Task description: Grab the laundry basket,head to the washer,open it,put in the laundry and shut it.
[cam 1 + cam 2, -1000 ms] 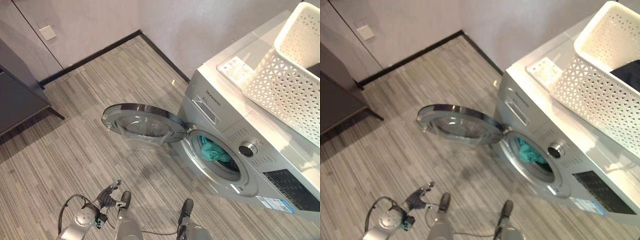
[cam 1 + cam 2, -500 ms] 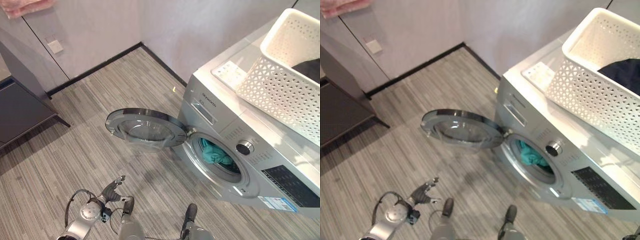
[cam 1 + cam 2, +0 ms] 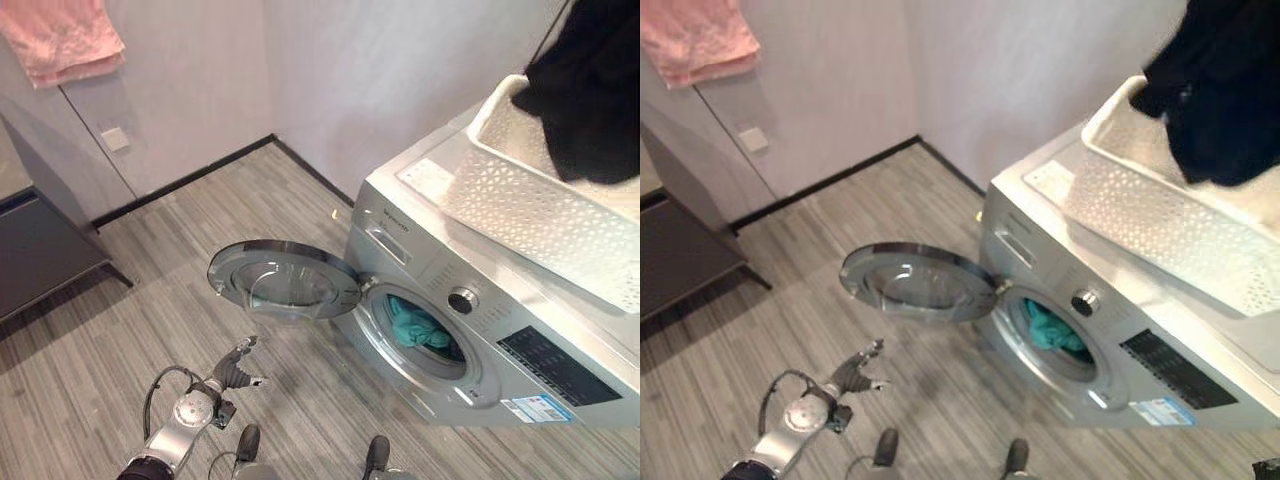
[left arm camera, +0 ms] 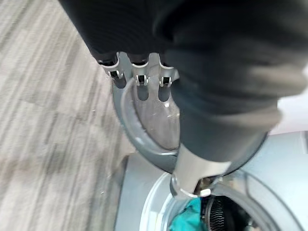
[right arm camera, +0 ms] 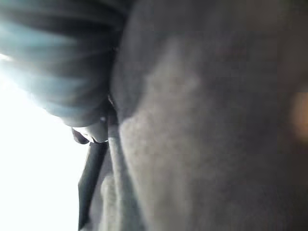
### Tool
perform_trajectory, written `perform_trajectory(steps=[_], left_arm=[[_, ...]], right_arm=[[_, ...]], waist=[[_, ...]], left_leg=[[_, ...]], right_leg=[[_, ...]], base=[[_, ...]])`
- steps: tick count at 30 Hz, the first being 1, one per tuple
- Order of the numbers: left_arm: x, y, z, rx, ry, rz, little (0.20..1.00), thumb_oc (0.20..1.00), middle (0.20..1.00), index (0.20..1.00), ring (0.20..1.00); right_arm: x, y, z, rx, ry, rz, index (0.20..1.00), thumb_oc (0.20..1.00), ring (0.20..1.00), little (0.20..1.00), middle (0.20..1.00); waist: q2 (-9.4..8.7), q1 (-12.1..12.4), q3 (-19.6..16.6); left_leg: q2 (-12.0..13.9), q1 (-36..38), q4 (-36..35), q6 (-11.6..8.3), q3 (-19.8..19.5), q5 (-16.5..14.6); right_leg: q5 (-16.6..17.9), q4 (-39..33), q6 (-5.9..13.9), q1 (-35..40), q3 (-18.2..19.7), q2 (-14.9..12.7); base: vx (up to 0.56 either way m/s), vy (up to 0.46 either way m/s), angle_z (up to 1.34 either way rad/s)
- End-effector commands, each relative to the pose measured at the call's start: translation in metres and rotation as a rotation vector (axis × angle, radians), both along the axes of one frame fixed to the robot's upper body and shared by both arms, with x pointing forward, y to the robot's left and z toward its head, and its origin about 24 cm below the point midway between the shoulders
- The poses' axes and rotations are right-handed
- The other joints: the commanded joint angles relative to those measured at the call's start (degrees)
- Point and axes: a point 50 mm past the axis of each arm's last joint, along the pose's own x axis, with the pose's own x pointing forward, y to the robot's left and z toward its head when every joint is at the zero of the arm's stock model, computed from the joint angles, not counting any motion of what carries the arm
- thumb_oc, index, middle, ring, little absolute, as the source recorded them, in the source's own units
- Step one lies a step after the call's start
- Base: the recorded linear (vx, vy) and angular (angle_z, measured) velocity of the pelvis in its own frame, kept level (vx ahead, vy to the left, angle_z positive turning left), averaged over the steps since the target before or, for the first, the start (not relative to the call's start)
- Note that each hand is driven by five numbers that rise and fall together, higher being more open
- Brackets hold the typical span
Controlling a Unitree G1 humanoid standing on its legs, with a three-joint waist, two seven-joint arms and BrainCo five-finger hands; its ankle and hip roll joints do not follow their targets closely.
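Black garment (image 3: 585, 95) above basket (image 3: 540, 205); right hand's hold unclear; left hand (image 3: 235, 372) relaxed, empty

Washer (image 3: 480, 330) glossy silver metal; door (image 3: 285, 280) clear glass; basket (image 3: 540, 215) matt perforated plastic; garment (image 3: 590, 90) dark cloth.

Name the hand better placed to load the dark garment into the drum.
Right, probably. The dark garment hangs lifted above the white basket on the robot's right, filling the right wrist view. The left hand hangs open, low by the open door, holding nothing.
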Motion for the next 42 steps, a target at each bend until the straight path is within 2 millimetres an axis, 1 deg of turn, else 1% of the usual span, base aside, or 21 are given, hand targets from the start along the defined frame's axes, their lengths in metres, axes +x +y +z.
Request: perform_trajectory(steps=[1, 5, 7, 10, 12, 13, 16, 18, 19, 20, 22, 23, 24, 25, 27, 28, 31, 32, 34, 37, 42], left_arm=[[0.01, 0.01, 0.014, 0.031, -0.09, 0.014, 1.0, 1.0, 1.0, 1.0, 1.0], [0.007, 0.009, 0.009, 0.038, -0.083, 0.037, 1.0, 1.0, 1.0, 1.0, 1.0], [0.002, 0.01, 0.004, 0.038, -0.068, 0.052, 1.0, 1.0, 1.0, 1.0, 1.0], [-0.003, 0.01, 0.0, 0.038, -0.058, 0.075, 1.0, 1.0, 1.0, 1.0, 1.0], [-0.006, 0.012, -0.001, 0.045, -0.054, 0.078, 1.0, 1.0, 1.0, 1.0, 1.0], [-0.006, 0.009, 0.002, 0.012, -0.077, 0.097, 1.0, 1.0, 1.0, 1.0, 1.0], [-0.005, 0.011, 0.008, 0.012, -0.107, 0.093, 1.0, 1.0, 1.0, 1.0, 1.0], [0.005, 0.007, 0.034, -0.005, -0.228, 0.05, 1.0, 1.0, 1.0, 1.0, 1.0], [0.004, 0.008, 0.034, -0.001, -0.225, 0.047, 1.0, 1.0, 1.0, 1.0, 1.0], [0.007, 0.006, 0.047, -0.007, -0.277, 0.015, 1.0, 1.0, 1.0, 1.0, 1.0], [0.015, 0.001, 0.088, -0.039, -0.443, -0.064, 1.0, 1.0, 1.0, 1.0, 1.0], [0.014, 0.002, 0.088, -0.038, -0.44, -0.066, 1.0, 1.0, 1.0, 1.0, 1.0], [0.017, -0.004, 0.12, -0.034, -0.561, -0.167, 1.0, 1.0, 1.0, 1.0, 1.0], [0.017, -0.004, 0.12, -0.033, -0.558, -0.168, 1.0, 1.0, 1.0, 1.0, 1.0], [0.021, -0.011, 0.148, -0.022, -0.655, -0.272, 1.0, 1.0, 1.0, 1.0, 1.0], [0.024, -0.022, 0.173, -0.007, -0.741, -0.379, 1.0, 1.0, 1.0, 1.0, 1.0], [0.026, -0.029, 0.184, -0.006, -0.778, -0.431, 1.0, 1.0, 1.0, 1.0, 1.0], [0.032, -0.047, 0.202, -0.031, -0.829, -0.539, 1.0, 1.0, 1.0, 1.0, 1.0], [0.039, -0.062, 0.213, -0.029, -0.856, -0.62, 1.0, 1.0, 1.0, 1.0, 1.0], [0.047, -0.077, 0.214, -0.042, -0.839, -0.682, 1.0, 1.0, 1.0, 1.0, 1.0], [0.058, -0.12, 0.22, -0.154, -0.71, -0.879, 1.0, 1.0, 1.0, 1.0, 1.0]], right_arm=[[-0.058, -0.001, 0.039, -0.076, -0.299, -0.098, 0.2, 0.2, 0.2, 0.2, 0.2], [-0.067, 0.022, 0.037, -0.151, -0.416, -0.023, 0.2, 0.2, 0.2, 0.2, 0.2], [-0.068, 0.029, 0.026, -0.172, -0.454, 0.039, 0.2, 0.2, 0.2, 0.2, 0.2], [-0.066, 0.053, 0.001, -0.242, -0.486, 0.173, 0.2, 0.2, 0.2, 0.2, 0.2], [-0.065, 0.055, -0.011, -0.244, -0.482, 0.19, 0.2, 0.2, 0.2, 0.2, 0.2], [-0.059, 0.069, -0.033, -0.289, -0.439, 0.262, 0.2, 0.2, 0.2, 0.2, 0.2], [-0.062, 0.073, -0.061, -0.314, -0.396, 0.293, 0.2, 0.2, 0.2, 0.2, 0.2], [-0.059, 0.083, -0.101, -0.321, -0.282, 0.42, 0.2, 0.2, 0.2, 0.2, 0.2], [-0.061, 0.082, -0.103, -0.318, -0.28, 0.418, 0.2, 0.2, 0.2, 0.2, 0.2], [-0.059, 0.086, -0.118, -0.311, -0.221, 0.477, 0.2, 0.2, 0.2, 0.2, 0.2], [-0.058, 0.099, -0.155, -0.285, -0.061, 0.66, 0.2, 0.2, 0.2, 0.2, 0.2], [-0.058, 0.099, -0.156, -0.282, -0.059, 0.66, 0.2, 0.2, 0.2, 0.2, 0.2], [-0.057, 0.108, -0.179, -0.266, 0.062, 0.784, 0.2, 0.2, 0.2, 0.2, 0.2], [-0.057, 0.108, -0.18, -0.264, 0.064, 0.785, 0.2, 0.2, 0.2, 0.2, 0.2], [-0.056, 0.117, -0.199, -0.253, 0.191, 0.899, 0.2, 0.2, 0.2, 0.2, 0.2], [-0.056, 0.125, -0.211, -0.264, 0.291, 0.965, 0.2, 0.2, 0.2, 0.2, 0.2], [-0.054, 0.128, -0.215, -0.262, 0.329, 0.995, 0.2, 0.2, 0.2, 0.2, 0.2], [-0.05, 0.136, -0.222, -0.263, 0.389, 1.045, 0.2, 0.2, 0.2, 0.2, 0.2], [-0.048, 0.144, -0.223, -0.278, 0.411, 1.088, 0.2, 0.2, 0.2, 0.2, 0.2], [-0.044, 0.151, -0.222, -0.287, 0.41, 1.107, 0.2, 0.2, 0.2, 0.2, 0.2], [-0.025, 0.172, -0.211, -0.291, 0.351, 1.126, 0.2, 0.2, 0.2, 0.2, 0.2]], waist=[[-1.73, -0.8, -4.9], [-0.96, -2.2, -4.8], [-0.96, -2.9, -4.9], [-0.99, -4.3, -4.5], [-1.47, -4.2, -4.6], [-0.89, -4.9, -4.1], [-1.39, -4.9, -4.2], [-1.34, -5.2, -3.9], [-1.53, -5.1, -4.0], [-1.61, -5.1, -3.9], [-1.35, -5.6, -3.6], [-1.49, -5.5, -3.7], [-1.42, -5.8, -3.5], [-1.36, -5.8, -3.7], [-1.44, -5.9, -3.7], [-1.41, -6.1, -3.7], [-1.48, -6.2, -3.7], [-1.48, -6.4, -3.7], [-1.42, -6.7, -3.6], [-1.31, -6.8, -3.6], [-0.38, -7.1, -3.6]], left_leg=[[-0.8, 5.0, 0.3, 2.25, 5.9, -5.8], [-1.7, 6.1, 0.3, 3.4, 7.4, -7.0], [-2.1, 6.8, 0.3, 3.92, 8.8, -7.5], [-3.0, 7.5, 0.3, 4.59, 11.1, -7.8], [-3.1, 7.9, 0.3, 4.71, 11.9, -8.0], [-3.3, 8.4, 0.3, 4.95, 13.0, -8.2], [-3.3, 8.7, 0.3, 5.12, 13.6, -8.3], [-3.5, 8.5, 0.3, 5.21, 13.8, -8.1], [-3.5, 8.6, 0.3, 5.21, 13.8, -8.1], [-3.5, 8.5, 0.3, 5.21, 13.7, -8.0], [-3.6, 8.3, 0.3, 5.14, 13.6, -7.8], [-3.6, 8.3, 0.3, 5.14, 13.6, -7.8], [-3.5, 8.3, 0.3, 4.96, 13.6, -7.7], [-3.4, 8.5, 0.3, 4.94, 13.6, -8.2], [-3.4, 8.5, 0.3, 4.71, 13.6, -8.0], [-3.4, 8.6, 0.3, 4.46, 13.6, -8.0], [-3.4, 8.6, 0.3, 4.36, 13.5, -8.0], [-3.4, 8.6, 0.3, 4.09, 13.5, -7.7], [-3.4, 8.5, 0.3, 3.95, 13.4, -7.6], [-3.3, 8.5, 0.3, 3.88, 13.3, -7.5], [-3.1, 8.7, 0.3, 3.88, 13.5, -7.4]], right_leg=[[-5.6, 0.8, 3.99, 0.6, 7.0, -2.9], [-4.8, 0.9, 4.35, -0.1, 8.8, -3.3], [-4.2, 0.9, 4.56, -0.8, 10.1, -3.5], [-2.6, 0.8, 5.0, -2.4, 11.9, -4.0], [-2.4, 0.8, 5.07, -2.6, 12.5, -4.0], [-2.0, 0.8, 5.24, -3.1, 13.1, -4.2], [-1.8, 0.9, 5.26, -3.3, 13.6, -4.3], [-1.7, 1.0, 5.36, -3.3, 13.5, -4.7], [-1.8, 1.0, 5.37, -3.3, 13.4, -4.6], [-1.8, 1.0, 5.39, -3.1, 13.3, -4.8], [-1.7, 1.0, 5.4, -3.2, 13.2, -5.0], [-1.7, 1.0, 5.4, -3.1, 13.2, -5.0], [-1.6, 1.1, 5.48, -3.1, 13.0, -5.2], [-2.0, 0.9, 5.61, -2.8, 12.9, -5.1], [-2.0, 0.9, 5.67, -2.6, 12.7, -5.2], [-2.0, 1.0, 5.77, -2.3, 12.5, -5.2], [-2.0, 0.9, 5.79, -2.1, 12.4, -5.3], [-2.0, 0.9, 5.94, -1.9, 12.2, -5.3], [-2.0, 1.0, 6.02, -1.7, 12.1, -5.4], [-2.1, 1.0, 6.04, -1.5, 12.0, -5.5], [-2.0, 1.1, 6.07, -1.2, 11.9, -5.6]], base=[[0.0, 0.061, -0.09], [-0.02, 0.063, -0.16], [-0.03, 0.064, -0.38], [-0.03, 0.051, -0.42], [0.0, 0.03, -0.45], [-0.01, 0.023, -0.35], [-0.01, 0.01, -0.28], [-0.02, -0.002, -0.15], [0.0, 0.0, 0.0], [0.0, 0.0, 0.0], [-0.03, -0.006, 0.04], [-0.03, -0.005, 0.08], [0.01, 0.001, 0.07], [-0.03, -0.009, 0.06], [0.0, 0.0, 0.0], [0.0, 0.0, 0.0], [-0.01, -0.012, 0.05], [-0.02, -0.017, 0.05], [-0.03, -0.02, 0.09], [-0.01, -0.019, 0.1], [0.0, -0.004, 0.01]])
